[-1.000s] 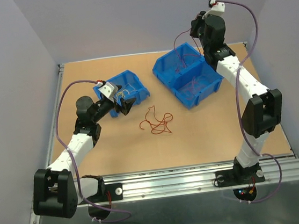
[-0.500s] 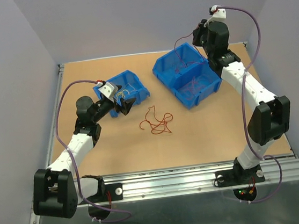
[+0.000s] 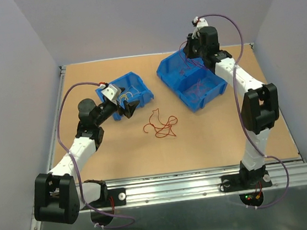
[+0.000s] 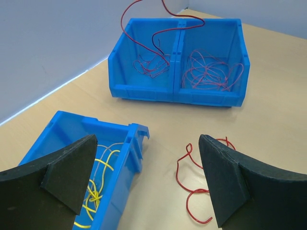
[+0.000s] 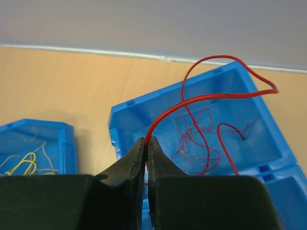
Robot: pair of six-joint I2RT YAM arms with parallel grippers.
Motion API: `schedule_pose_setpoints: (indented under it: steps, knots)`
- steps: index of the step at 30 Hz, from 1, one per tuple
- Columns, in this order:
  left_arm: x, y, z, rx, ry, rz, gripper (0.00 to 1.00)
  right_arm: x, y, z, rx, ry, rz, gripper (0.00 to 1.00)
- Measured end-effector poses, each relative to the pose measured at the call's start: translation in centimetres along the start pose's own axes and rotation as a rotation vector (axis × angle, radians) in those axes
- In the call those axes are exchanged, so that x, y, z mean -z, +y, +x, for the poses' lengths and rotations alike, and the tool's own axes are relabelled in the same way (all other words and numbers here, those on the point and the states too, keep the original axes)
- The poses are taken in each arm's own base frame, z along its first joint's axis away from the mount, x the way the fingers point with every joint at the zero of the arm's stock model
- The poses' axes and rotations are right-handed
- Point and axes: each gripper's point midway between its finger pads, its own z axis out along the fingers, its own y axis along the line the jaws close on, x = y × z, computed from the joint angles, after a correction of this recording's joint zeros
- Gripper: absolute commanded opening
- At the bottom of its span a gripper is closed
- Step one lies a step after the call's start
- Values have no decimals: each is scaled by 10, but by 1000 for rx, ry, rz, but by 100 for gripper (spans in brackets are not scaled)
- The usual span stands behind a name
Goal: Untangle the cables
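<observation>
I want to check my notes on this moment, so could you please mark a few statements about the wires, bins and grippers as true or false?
1. The right gripper is shut on a red wire. True.
2. The left gripper holds a yellow wire. False: it is open and holds nothing.
3. The yellow wires lie in the small bin. True.
4. The double bin is empty. False: both of its compartments hold wires.
5. No wire lies outside the bins. False: a loose red wire lies on the table between them.
</observation>
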Motion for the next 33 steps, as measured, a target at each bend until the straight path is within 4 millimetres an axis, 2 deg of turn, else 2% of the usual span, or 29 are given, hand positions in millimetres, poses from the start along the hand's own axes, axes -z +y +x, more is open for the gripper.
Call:
schedule_pose_setpoints:
  steps: [5,12,16,22,29,33]
  knots:
    - [0,0,0,0,0,1,98,-25,10,12,4,45,-77,1]
    - [0,-1,0,1,1,4,98,-40,23,24,-20,75,-120,1]
    - [0,-1,0,1,1,4,98,-49,29,45,-31,121,-118,1]
    - [0,-1,0,1,1,5,98,-55,17,87,-47,234,-21,1]
    - [0,-1,0,0,0,6,98,-46,-15,103,-9,295,142,1]
    - [0,-1,0,1,1,6,98,-31,-22,96,26,301,188,1]
